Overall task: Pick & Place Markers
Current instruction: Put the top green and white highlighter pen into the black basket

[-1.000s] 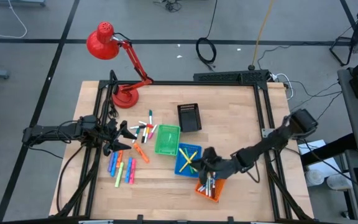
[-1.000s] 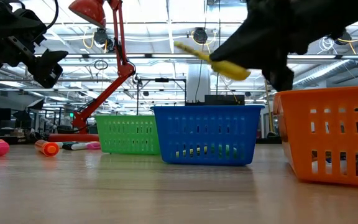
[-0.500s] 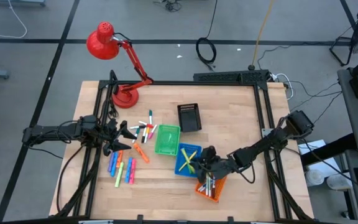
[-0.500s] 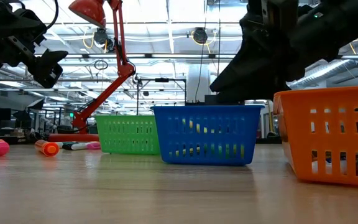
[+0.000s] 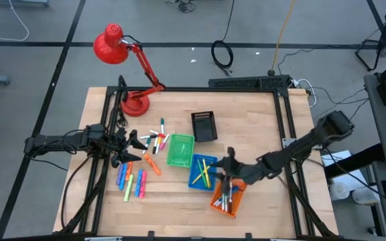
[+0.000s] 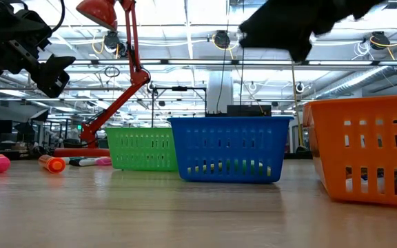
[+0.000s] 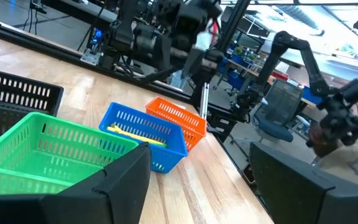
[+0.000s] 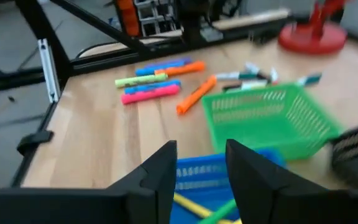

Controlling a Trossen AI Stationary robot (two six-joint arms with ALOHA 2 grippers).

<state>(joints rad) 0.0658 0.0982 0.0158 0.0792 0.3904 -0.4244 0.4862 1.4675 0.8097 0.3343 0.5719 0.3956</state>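
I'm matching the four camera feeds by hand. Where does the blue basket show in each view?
High view: blue basket, right of the green basket, the right end effector beside it.
Low view: centre, between the green and orange baskets.
Left wrist view: centre, yellow markers inside.
Right wrist view: bottom edge, behind the end effector's fingers.
Shared landmark: the green basket.

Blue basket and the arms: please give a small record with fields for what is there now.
blue basket: yellow markers inside, between green basket and orange basket
right gripper: above the blue basket's right edge, fingers open, empty
left gripper: waiting open beside loose markers at table's left
orange basket: holds several markers
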